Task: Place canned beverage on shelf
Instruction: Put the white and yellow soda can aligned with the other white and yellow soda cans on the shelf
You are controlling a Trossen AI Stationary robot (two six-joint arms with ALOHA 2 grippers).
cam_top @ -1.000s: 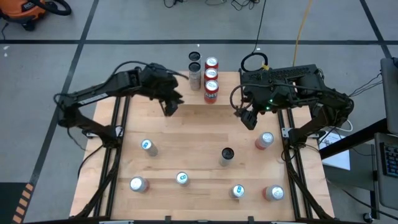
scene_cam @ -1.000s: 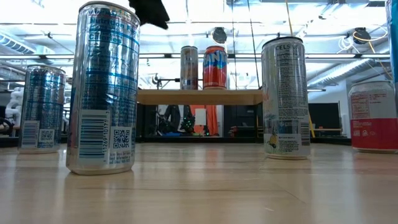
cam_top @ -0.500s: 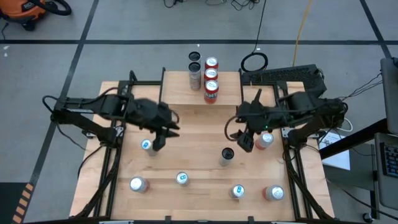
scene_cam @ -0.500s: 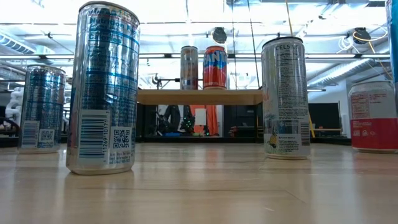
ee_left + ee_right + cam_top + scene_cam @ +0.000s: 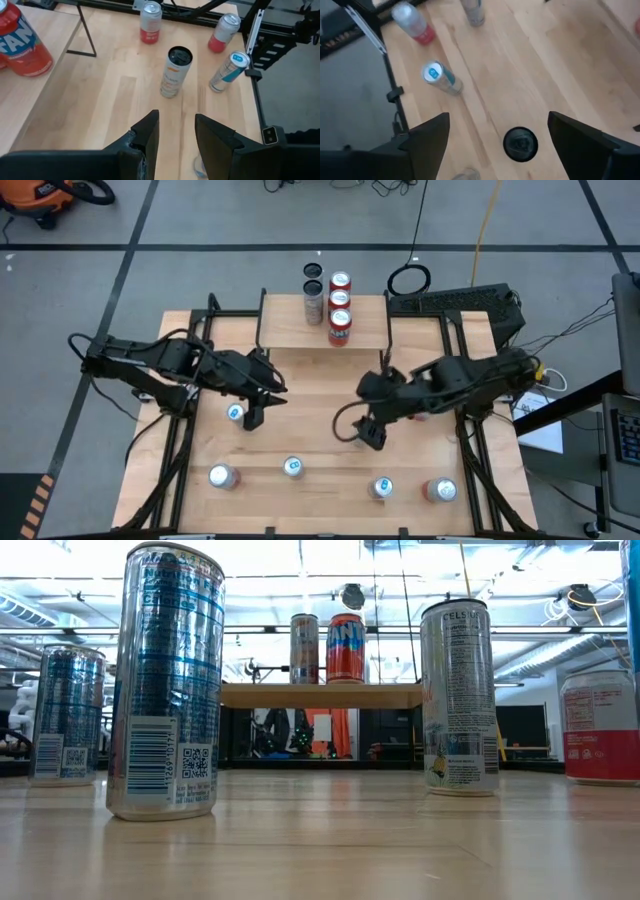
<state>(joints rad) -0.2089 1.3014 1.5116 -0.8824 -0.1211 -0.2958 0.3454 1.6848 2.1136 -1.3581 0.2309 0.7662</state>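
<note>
Down and inward now with the right pincer [image 5: 372, 435]: away from its spot near the shelf's right legs a second ago, out over mid-table, straight above the black-topped slim can [image 5: 520, 144]. Spread wide, wider than a moment back, with the can standing upright between the two fingers in the wrist view and nothing gripped yet. Reads as the approach still under way and the grasp yet to follow, so the carry to the shelf [image 5: 290, 330] not yet begun. Same inward swing for the left pincer [image 5: 255, 412]: off the shelf's left corner and down just beside a blue-topped can [image 5: 235, 413], open only a narrow gap, holding nothing. On the shelf, at the table's [image 5: 320, 390] far edge, a cluster of red-topped cans [image 5: 340, 310] and dark-topped cans [image 5: 313, 290] crowded along the back middle; bare board to the left and right of them and along the near edge, so room enough for one more. Clear wood between the black-topped can and the shelf, no can standing in that lane. Worth minding: the shelf's thin black legs on either side, the left arm close by, and the board's near edge on the lift.
</note>
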